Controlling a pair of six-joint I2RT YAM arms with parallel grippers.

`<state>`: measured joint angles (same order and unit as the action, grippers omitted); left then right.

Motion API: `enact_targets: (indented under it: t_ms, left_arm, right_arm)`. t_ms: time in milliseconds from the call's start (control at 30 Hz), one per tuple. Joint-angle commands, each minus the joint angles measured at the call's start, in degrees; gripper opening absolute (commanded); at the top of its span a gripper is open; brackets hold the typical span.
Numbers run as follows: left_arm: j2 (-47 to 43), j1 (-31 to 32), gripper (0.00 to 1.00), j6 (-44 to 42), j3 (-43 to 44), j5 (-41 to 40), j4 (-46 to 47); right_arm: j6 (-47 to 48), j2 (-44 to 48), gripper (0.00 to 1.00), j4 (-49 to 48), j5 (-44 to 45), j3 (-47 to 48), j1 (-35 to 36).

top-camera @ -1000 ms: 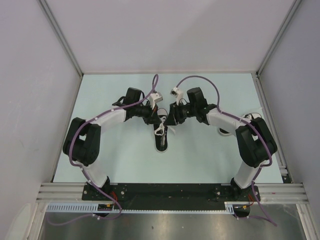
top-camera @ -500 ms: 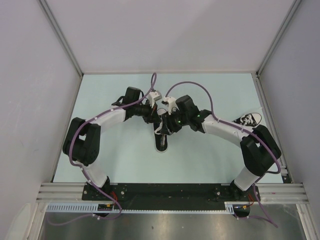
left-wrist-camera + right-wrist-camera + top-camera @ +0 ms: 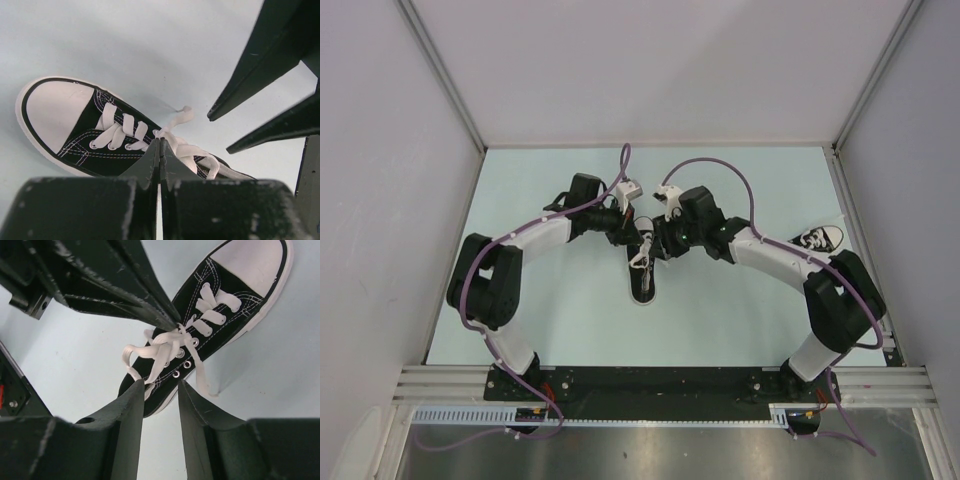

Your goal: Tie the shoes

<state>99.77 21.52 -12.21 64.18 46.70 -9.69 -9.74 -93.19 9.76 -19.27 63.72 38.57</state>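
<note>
At the middle of the pale blue tabletop (image 3: 720, 320) you have a black canvas sneaker (image 3: 85, 125) with a smooth white rubber toe cap (image 3: 52, 107). Your left end effector (image 3: 159, 142) is pinched shut on its flat white laces (image 3: 167, 342), and your right end effector (image 3: 161, 385) stands open just above them. A second sneaker (image 3: 817, 239) lies far right.

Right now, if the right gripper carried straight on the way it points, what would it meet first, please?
Most likely the black sneaker, at its eyelets, ahead of the open right gripper; the white lace looping by one fingertip might touch first, as depth is unclear.
</note>
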Motion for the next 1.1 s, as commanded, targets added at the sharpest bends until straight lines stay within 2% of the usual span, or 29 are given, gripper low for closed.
enact_targets:
  t_ms: [0,233,567,600,633,700,733,1067]
  left_arm:
    - [0.3,-0.6,0.0,0.4,0.5,1.9,1.5]
    - [0.4,-0.7,0.0,0.5,0.5,1.9,1.7]
    - [0.6,-0.8,0.0,0.1,0.7,1.8,1.6]
    - [0.6,-0.8,0.0,0.1,0.7,1.8,1.7]
    - [0.5,-0.9,0.0,0.2,0.7,1.9,1.5]
    - [0.5,-1.0,0.0,0.0,0.6,1.9,1.4]
    - [0.4,-1.0,0.0,-0.1,0.6,1.9,1.0]
    - [-0.4,-1.9,0.0,-3.5,0.9,1.0,-1.6]
  right_arm:
    - [-4.6,-1.7,0.37,-3.6,-5.3,0.1,-1.3]
    - [-7.0,-4.6,0.37,-6.6,-9.0,0.2,-1.9]
    - [-5.9,-6.0,0.37,-6.2,-7.5,0.2,-1.9]
    - [-5.6,-6.1,0.35,-5.8,-7.5,0.2,-2.0]
    - [-5.2,-6.2,0.23,-5.6,-7.5,0.2,-2.1]
    - [-4.8,-6.0,0.11,-4.5,-7.5,0.2,-2.2]
    - [-4.2,-5.7,0.0,-4.1,-7.7,0.1,-2.4]
    - [-1.5,-2.7,0.0,1.7,-8.4,0.1,-4.1]
